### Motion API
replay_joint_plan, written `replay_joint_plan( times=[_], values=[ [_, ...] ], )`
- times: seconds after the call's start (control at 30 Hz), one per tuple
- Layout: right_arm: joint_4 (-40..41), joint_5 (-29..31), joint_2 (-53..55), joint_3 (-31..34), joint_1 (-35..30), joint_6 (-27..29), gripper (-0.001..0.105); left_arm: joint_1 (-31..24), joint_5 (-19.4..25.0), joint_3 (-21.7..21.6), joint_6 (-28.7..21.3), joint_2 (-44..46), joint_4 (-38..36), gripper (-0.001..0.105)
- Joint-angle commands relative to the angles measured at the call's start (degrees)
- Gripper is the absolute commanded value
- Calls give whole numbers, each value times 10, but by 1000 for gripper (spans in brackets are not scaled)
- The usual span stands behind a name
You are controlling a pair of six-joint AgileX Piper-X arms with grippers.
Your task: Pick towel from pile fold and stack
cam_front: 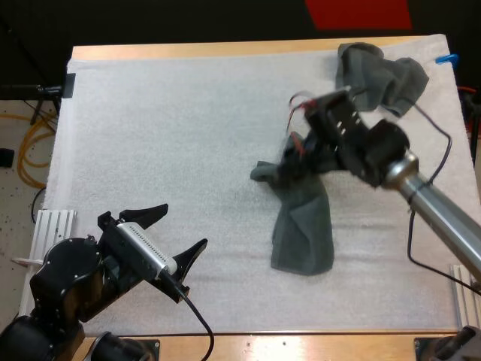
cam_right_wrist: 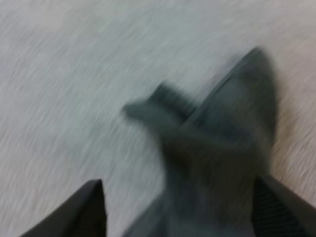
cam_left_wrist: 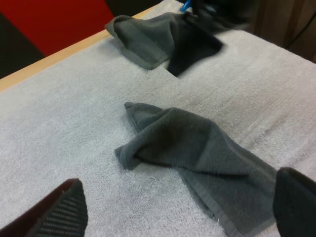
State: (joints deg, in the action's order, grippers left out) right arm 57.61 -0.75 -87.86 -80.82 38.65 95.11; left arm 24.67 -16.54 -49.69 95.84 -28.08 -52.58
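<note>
One dark grey-green towel [cam_front: 302, 222] lies stretched out on the white mat, right of centre, its far end bunched up. My right gripper [cam_front: 291, 162] hovers over that bunched end, open, with the towel [cam_right_wrist: 217, 148] below and between its spread fingers [cam_right_wrist: 91, 210]. A crumpled towel pile [cam_front: 379, 75] sits at the mat's far right corner. My left gripper [cam_front: 176, 235] is high at the near left, open and holding nothing. From the left wrist the stretched towel [cam_left_wrist: 197, 148] lies ahead of my left gripper [cam_left_wrist: 180, 177], and the pile [cam_left_wrist: 153, 39] lies beyond it.
The white mat [cam_front: 165, 128] covers most of the wooden table [cam_front: 301, 344]. Bare mat stretches across the left half and centre. The right arm [cam_front: 421, 188] slants in over the mat's right side.
</note>
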Motion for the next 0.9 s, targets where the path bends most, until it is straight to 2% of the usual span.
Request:
replay_joint_plan(
  times=[0.0, 0.13, 0.23, 0.37, 0.43, 0.87],
  values=[
    [23, -10, 10, 3, 13, 7, 56, 3, 5, -5, 3, 2, 6, 75],
    [58, -5, 17, 37, 80, -29, 56, 3, 5, -5, 3, 2, -1, 75],
    [41, -4, 10, 81, 110, -60, 56, 3, 5, -5, 3, 2, -3, 75],
    [10, -23, -6, 128, 116, -72, 56, 3, 5, -5, 3, 2, -2, 75],
    [-1, -58, -26, 143, 116, -76, 56, 3, 5, -5, 3, 2, -2, 75],
    [-22, -140, -130, 148, 117, -79, 56, 3, 5, -5, 3, 2, -2, 75]
  ],
)
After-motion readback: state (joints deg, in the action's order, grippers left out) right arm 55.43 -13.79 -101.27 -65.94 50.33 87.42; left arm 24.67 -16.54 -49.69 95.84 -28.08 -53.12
